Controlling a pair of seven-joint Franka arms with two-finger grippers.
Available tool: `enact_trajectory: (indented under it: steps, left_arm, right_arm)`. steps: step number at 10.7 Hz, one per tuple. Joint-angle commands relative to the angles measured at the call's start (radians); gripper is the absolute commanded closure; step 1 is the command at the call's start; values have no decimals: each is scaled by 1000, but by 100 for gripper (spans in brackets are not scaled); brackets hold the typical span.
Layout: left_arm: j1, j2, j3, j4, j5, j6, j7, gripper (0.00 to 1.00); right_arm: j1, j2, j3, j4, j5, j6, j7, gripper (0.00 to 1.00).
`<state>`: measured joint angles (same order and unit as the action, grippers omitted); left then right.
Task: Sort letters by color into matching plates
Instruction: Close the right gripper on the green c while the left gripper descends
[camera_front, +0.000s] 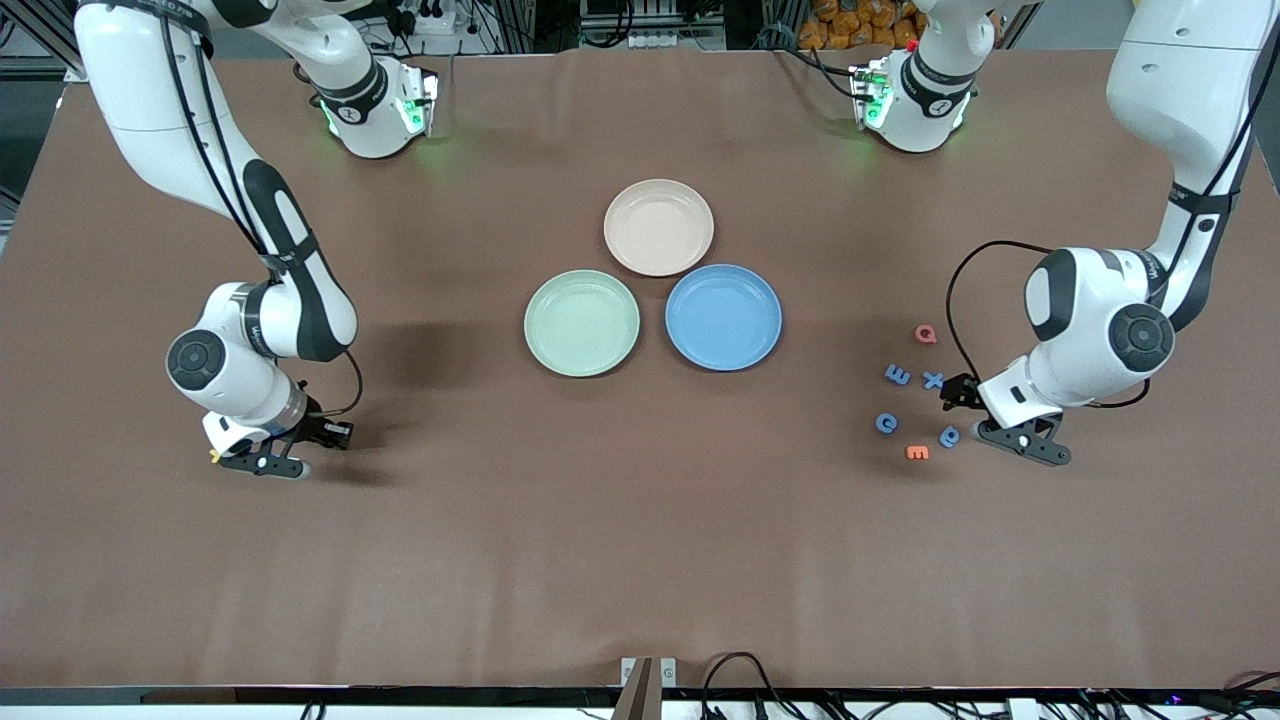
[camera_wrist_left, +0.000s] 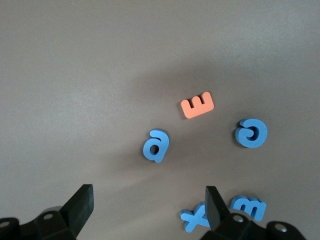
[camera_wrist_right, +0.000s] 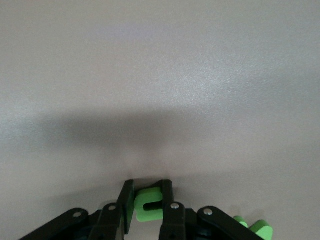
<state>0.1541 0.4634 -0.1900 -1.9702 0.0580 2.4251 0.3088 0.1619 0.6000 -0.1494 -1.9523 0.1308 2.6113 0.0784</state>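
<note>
Green letter (camera_wrist_right: 148, 204) pinched between the right claw (camera_front: 262, 462)'s narrow fingers, low over the surface (camera_front: 640, 560) at the right arm's end: pickup step, I'd say. Next it needs lifting and carrying to the mint green plate (camera_front: 581, 323), beside the blue plate (camera_front: 723, 316). Left claw (camera_wrist_left: 149, 210) hangs wide over the blue letters (camera_wrist_left: 156, 145), holding nothing.

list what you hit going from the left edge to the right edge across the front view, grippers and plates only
right gripper shut on a green letter → green plate → beige-pink plate → blue plate → left gripper, open above the blue letters
</note>
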Motion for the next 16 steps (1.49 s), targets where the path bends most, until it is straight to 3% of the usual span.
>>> enact_trajectory:
  steps: [1, 2, 11, 16]
  left_arm:
    - [-1, 32, -5, 39, -37, 3, 35, 2]
    - [-4, 43, -5, 53, -35, 3, 35, 8]
    - [-38, 101, -5, 70, 75, 34, 52, 22]
    - [-34, 132, -5, 96, 75, 34, 128, 31]
  right_arm:
    - [-12, -6, 7, -27, 3, 3, 7, 95]
    - [-13, -12, 7, -27, 3, -5, 7, 95]
    - [-24, -77, 10, -27, 3, -94, 20, 100]
    - [40, -117, 25, -27, 4, -160, 142, 100]
